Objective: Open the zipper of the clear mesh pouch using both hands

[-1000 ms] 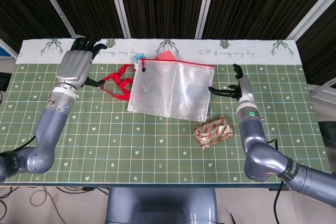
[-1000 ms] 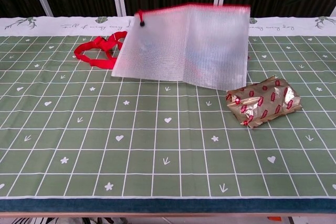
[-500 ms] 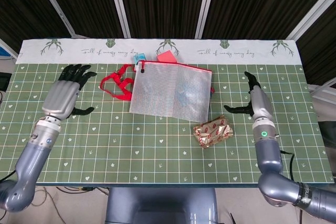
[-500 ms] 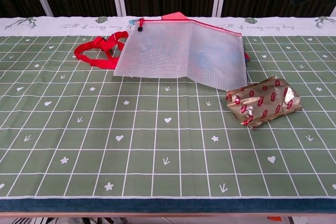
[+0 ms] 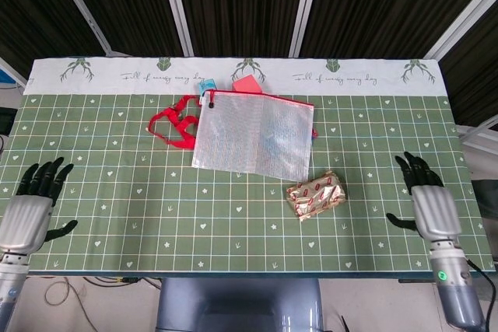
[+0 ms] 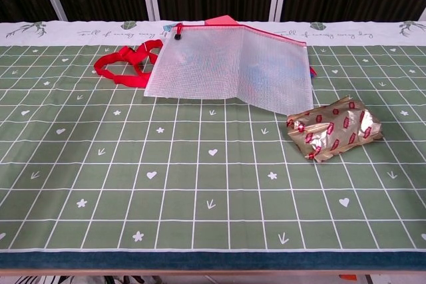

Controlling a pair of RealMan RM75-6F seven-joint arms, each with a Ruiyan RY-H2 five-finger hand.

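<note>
Clear mesh pouch (image 5: 254,141) flat on table (image 5: 156,215), far centre, red zipper (image 5: 264,96) along far edge, black pull (image 5: 212,103) at its left end
Left hand (image 5: 29,209) at near-left table edge, fingers spread, holding nothing
Right hand (image 5: 430,206) at near-right edge, fingers spread, holding nothing
Red strap (image 5: 175,122) touching pouch's left side
Gold foil packet (image 5: 315,195) just near of pouch's right corner

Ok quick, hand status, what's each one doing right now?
Left hand: open, fingers spread, holding nothing, at the table's near left edge.
Right hand: open, fingers spread, holding nothing, at the near right edge.
</note>
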